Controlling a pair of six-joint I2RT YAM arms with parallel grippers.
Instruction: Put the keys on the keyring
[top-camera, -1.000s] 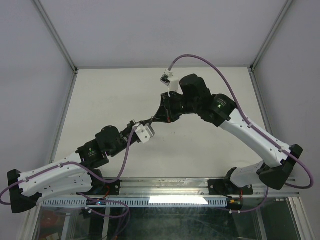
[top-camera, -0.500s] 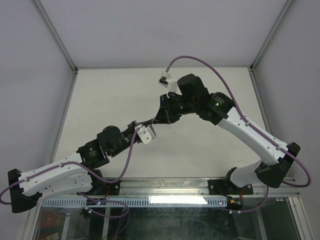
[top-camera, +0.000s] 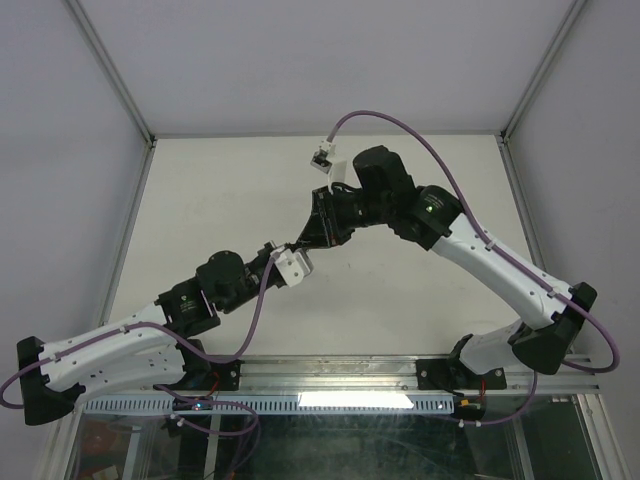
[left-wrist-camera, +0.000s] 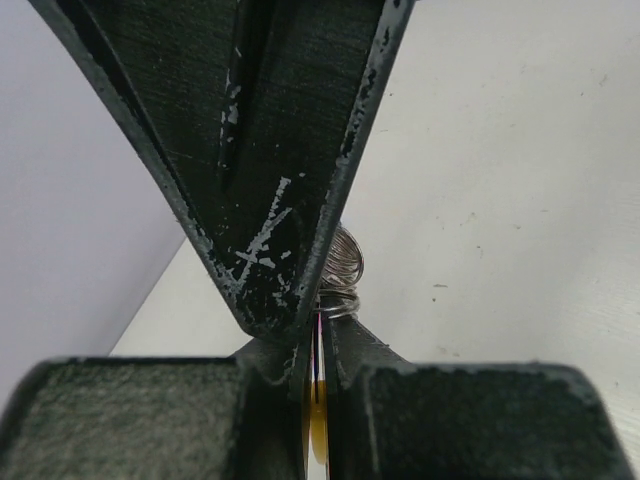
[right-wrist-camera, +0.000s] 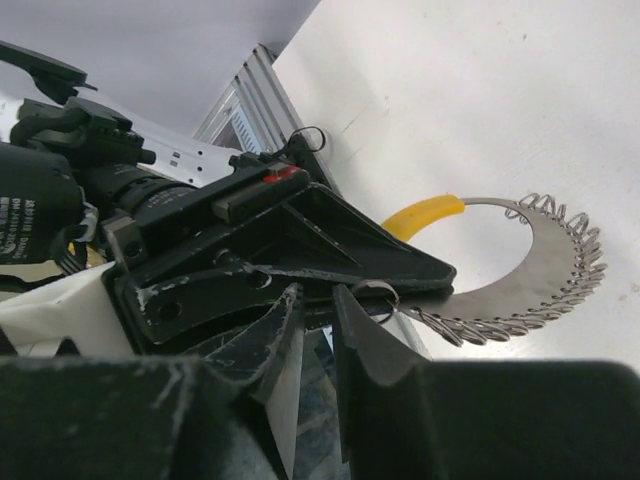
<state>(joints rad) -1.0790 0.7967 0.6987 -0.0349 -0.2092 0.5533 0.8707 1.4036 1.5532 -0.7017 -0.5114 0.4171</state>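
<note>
Overhead camera looks down; both close wrist views share, seemingly, the keyring (right-wrist-camera: 562, 262).

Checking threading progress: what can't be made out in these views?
Keys: none discernible; top view too small, right arm overhangs the meeting point.
Keyring: near side hidden behind the left gripper, right wrist view; only a sliver between its jaws, left wrist view.

keyring (right-wrist-camera: 555, 262): silver, coiled, yellow segment | table (top-camera: 220, 190): white | cable (top-camera: 375, 113): purple
</note>
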